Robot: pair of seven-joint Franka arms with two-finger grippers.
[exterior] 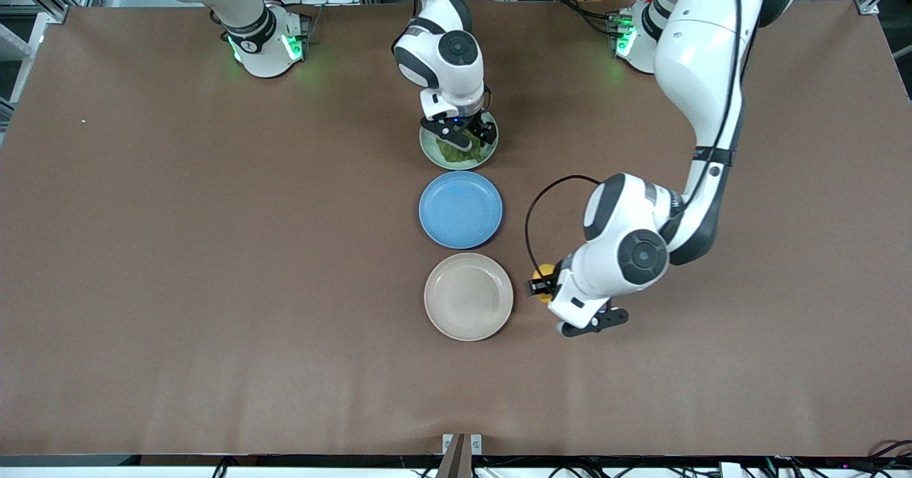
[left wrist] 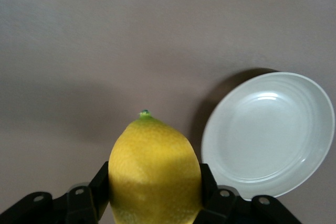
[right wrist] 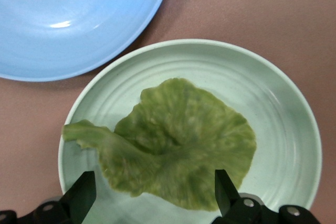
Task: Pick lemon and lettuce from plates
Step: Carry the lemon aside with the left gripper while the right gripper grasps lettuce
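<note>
My left gripper (exterior: 545,283) is shut on the lemon (exterior: 546,273), a bright yellow fruit with a green tip, and holds it over the table beside the beige-cream plate (exterior: 468,296). In the left wrist view the lemon (left wrist: 154,171) sits between both fingers and that plate (left wrist: 269,134) lies empty beside it. My right gripper (exterior: 467,139) is open just over the mint green plate (exterior: 429,152), its fingers spread either side of the lettuce (exterior: 453,150). In the right wrist view the crinkled green lettuce (right wrist: 178,142) lies flat on the mint plate (right wrist: 283,103).
An empty blue plate (exterior: 460,209) lies between the two other plates, and it also shows in the right wrist view (right wrist: 73,19). The three plates form a row down the middle of the brown table (exterior: 214,250).
</note>
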